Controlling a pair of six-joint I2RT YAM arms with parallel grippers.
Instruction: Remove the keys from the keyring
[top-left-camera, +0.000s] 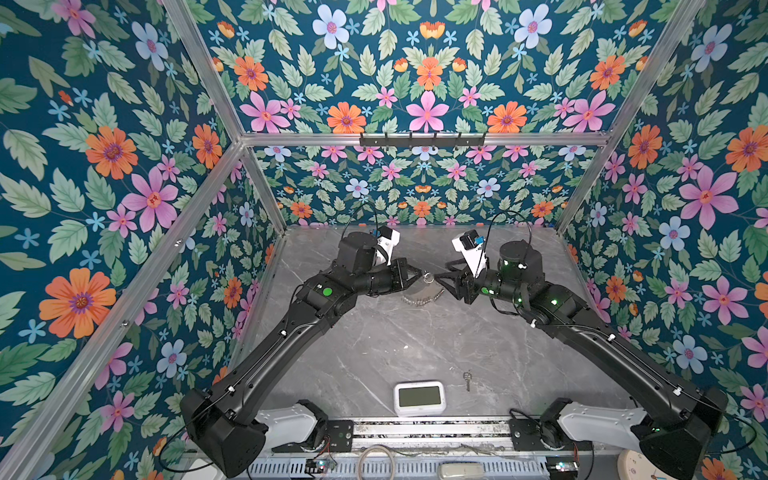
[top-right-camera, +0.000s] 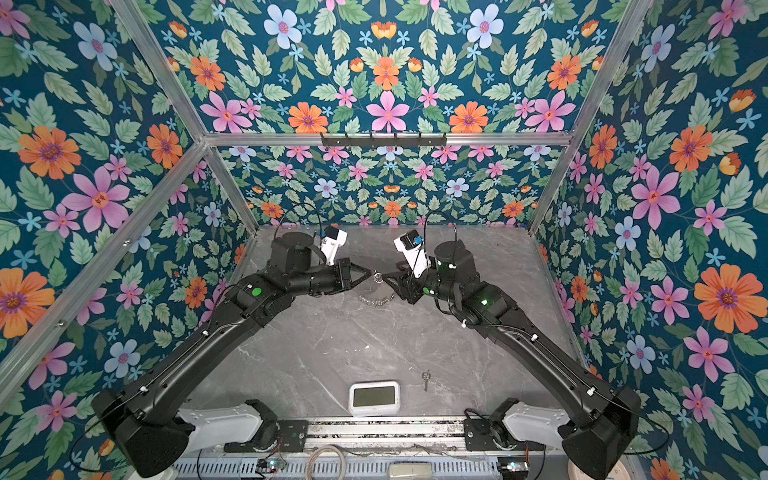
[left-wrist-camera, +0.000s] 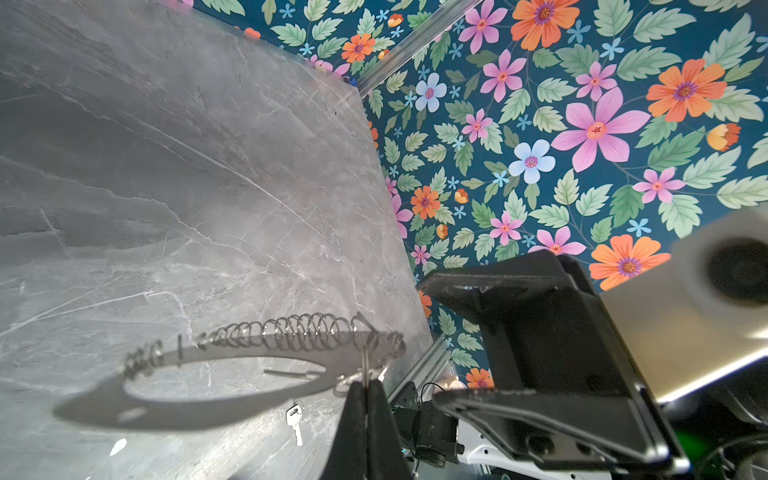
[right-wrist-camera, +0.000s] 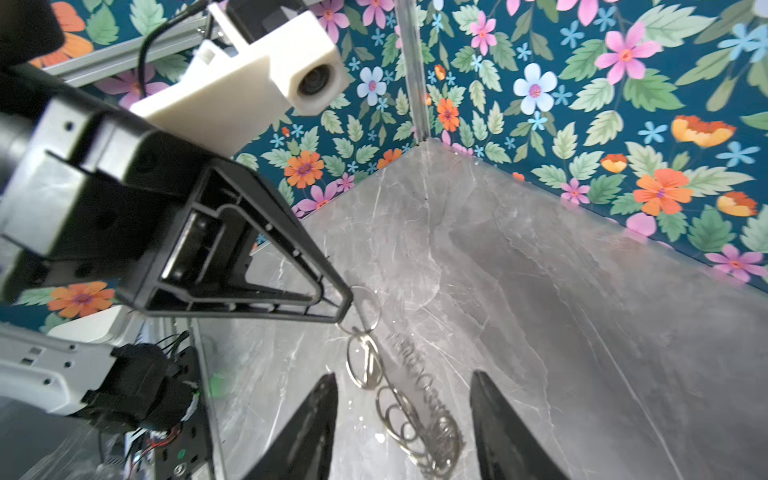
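Observation:
The keyring (top-left-camera: 422, 298) (top-right-camera: 376, 298) hangs in mid-air over the far middle of the table. It is a grey C-shaped plate (left-wrist-camera: 232, 361) edged with a row of silver rings (right-wrist-camera: 424, 428). My left gripper (top-left-camera: 420, 274) (top-right-camera: 371, 274) (left-wrist-camera: 365, 384) is shut on a larger silver ring (right-wrist-camera: 368, 307) at the keyring's top end. Just to the right of it, my right gripper (top-left-camera: 441, 272) (top-right-camera: 390, 272) (right-wrist-camera: 403, 378) stands open; the ring row hangs just in front of its fingertips without touching them. One small silver key (top-left-camera: 468, 379) (top-right-camera: 425, 379) (left-wrist-camera: 295, 419) lies loose on the table near the front.
A white rectangular clock (top-left-camera: 419, 397) (top-right-camera: 374, 398) sits at the table's front edge, left of the loose key. Flowered walls close in the grey marble table (top-left-camera: 395, 340) on three sides. A black hook rail (top-left-camera: 422, 140) runs along the back frame.

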